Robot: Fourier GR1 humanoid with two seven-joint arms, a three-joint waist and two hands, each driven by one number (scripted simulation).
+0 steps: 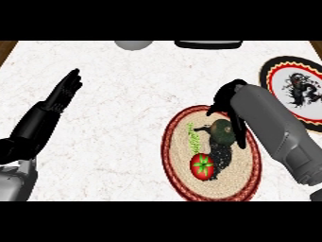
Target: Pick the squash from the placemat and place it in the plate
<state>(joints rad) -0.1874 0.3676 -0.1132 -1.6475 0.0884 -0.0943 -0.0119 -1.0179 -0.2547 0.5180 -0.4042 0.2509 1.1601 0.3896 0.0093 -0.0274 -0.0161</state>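
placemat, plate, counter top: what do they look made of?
Placemat: looks like woven straw or fibre, matte; beige coiled rings with a red braided rim. Plate: probably glazed ceramic; smooth white centre with a black dragon print inside a black-and-red patterned border. Counter: looks like marble or stone laminate; white with faint grey veining, wooden edges at the top corners.

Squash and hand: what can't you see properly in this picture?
- Head view: the right hand and forearm cover part of the squash, so contact between fingers and squash is hidden.
- Head view: the grey object and dark object at the counter's far edge are cut off by the top.
- Head view: the plate is cut by the right edge.
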